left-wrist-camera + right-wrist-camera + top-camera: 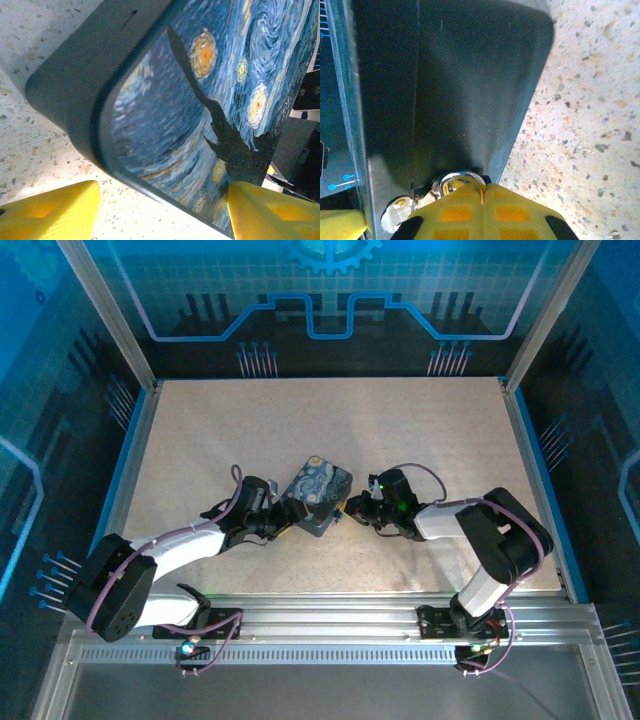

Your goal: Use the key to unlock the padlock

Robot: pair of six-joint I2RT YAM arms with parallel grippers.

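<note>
**Fig. Lock-and-key stage, read L to R**

**L side.** The L gripper (285, 512) is set wide open astride an edge of the night-sky tin (320, 490). In the L wrist view one yellow finger (270, 210) is seen touching the printed lid. The other is kept apart from the tin, w/ bare table (420, 430) between. Nothing is clamped, so the tin is judged to be braced only.

**Centre.** The tin is laid flat on the table between the two grippers, printed face up.

**R side.**
- The padlock (454, 180) is found low on the tin's dark side wall, on the side turned to the R arm. A silvery hasp plate (397, 210) is seen just beside it.
- The R gripper (482, 197) is closed, its yellow fingers pressed together w/ only a thin seam left, tips touching the shackle.
- What, if anything, is pinched in that seam cannot be told.

**Step in hand (judged).** The R gripper is at work on the padlock. Whether the lock has been sprung cannot be told, so the unlocking is taken neither as done nor as still to do.

**Next move (judged).** If the lock is sprung, the padlock is to be carried clear of the tin, then let go; if not, fine alignment w/ the keyway is called for, then a turn about the key's own axis. The tin must be held steady from the L, since a slight skew could let the fingertips slip off.

**Padlock, appearance.** Tiny, polished and silvery, w/ a bright curved shackle carrying highlights; the body is hidden behind the fingertips
</note>
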